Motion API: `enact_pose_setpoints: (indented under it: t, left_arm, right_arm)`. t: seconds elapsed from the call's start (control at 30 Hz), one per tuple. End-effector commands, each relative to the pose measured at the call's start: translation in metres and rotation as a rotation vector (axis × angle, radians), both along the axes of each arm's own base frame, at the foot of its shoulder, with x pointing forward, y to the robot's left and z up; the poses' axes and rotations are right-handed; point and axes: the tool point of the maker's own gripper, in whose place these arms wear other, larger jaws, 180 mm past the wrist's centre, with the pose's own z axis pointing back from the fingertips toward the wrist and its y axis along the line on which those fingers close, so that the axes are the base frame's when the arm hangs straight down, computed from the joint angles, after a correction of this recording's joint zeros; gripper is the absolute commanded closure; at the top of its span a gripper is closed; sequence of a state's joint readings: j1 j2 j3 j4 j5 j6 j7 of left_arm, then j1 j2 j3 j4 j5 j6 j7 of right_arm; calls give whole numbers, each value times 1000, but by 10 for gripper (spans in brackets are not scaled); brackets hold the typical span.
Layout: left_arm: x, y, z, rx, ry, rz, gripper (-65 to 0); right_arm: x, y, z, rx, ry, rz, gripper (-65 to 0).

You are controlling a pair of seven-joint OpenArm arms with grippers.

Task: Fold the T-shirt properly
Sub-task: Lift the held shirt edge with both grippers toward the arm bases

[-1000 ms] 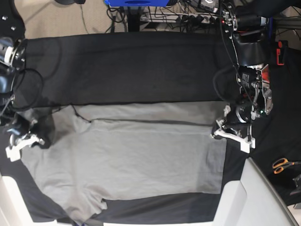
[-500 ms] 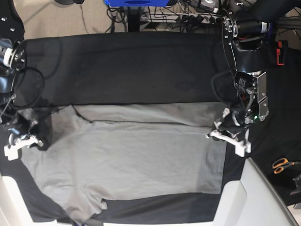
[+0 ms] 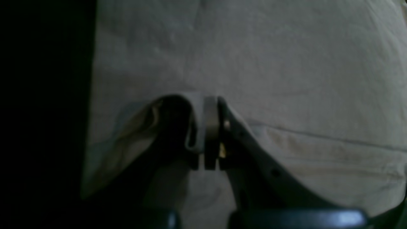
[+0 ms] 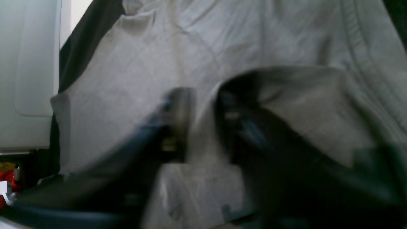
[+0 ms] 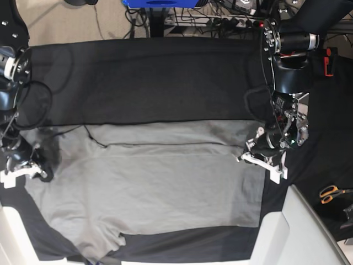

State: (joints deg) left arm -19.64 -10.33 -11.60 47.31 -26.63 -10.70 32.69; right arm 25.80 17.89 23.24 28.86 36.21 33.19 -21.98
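The light grey T-shirt (image 5: 154, 182) lies spread on the black cloth, with its far edge folded over in a band. My left gripper (image 5: 258, 160) is at the shirt's right edge. In the left wrist view it (image 3: 206, 140) is shut on a pinched fold of the shirt (image 3: 270, 63). My right gripper (image 5: 25, 170) is at the shirt's left edge. In the blurred right wrist view it (image 4: 202, 127) has shirt fabric (image 4: 127, 79) between its fingers and is opening.
The large black cloth (image 5: 154, 83) covers the table. White panels stand at the near right (image 5: 309, 232) and near left (image 5: 11, 237) corners. Orange-handled scissors (image 5: 331, 193) lie at the right. Cables (image 5: 220, 22) run behind the table.
My left gripper has moved down with the shirt's right edge. My right gripper has shifted slightly left and down with the left edge.
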Motion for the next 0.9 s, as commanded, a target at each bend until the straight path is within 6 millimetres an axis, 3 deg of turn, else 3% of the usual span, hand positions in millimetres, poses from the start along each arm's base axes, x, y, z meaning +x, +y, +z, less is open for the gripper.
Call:
enact_pose_setpoints:
  t: [0.0,0.1,0.17,0.23,0.33,0.43,0.57,0.73,0.87]
  left_arm:
    - [23,14,27,17,-80,15,-16]
    - [29,28,37,24,-104,38,-323]
    - [34,44,52,-14,-153,106,-451]
    - [31,62,72,-66,-213,178,-510]
    - [6,78,90,-128,-231,205,-518]
    - [-28,76,87,-101,-205,146,-518]
    - [-75,63,61,-75,-134,77,-518]
    - [-111,53,35,-76,-67,9,-518]
    - [-126,51,25,-81,-31,11,-518]
  right_arm:
    - [18,-13,27,-10,-84,-25,-287]
    - [16,-30,34,51,-123,-117,-488]
    - [11,-46,40,89,-157,-186,-507]
    - [-2,-62,46,78,-178,-217,-492]
    - [-33,-82,54,34,-197,-240,-480]
    - [-67,-79,44,42,-165,-248,-480]
    - [-112,-73,-1,121,-5,-375,-488]
    - [-121,-56,-38,211,53,-440,-483]
    - [-121,-65,-59,255,82,-519,-483]
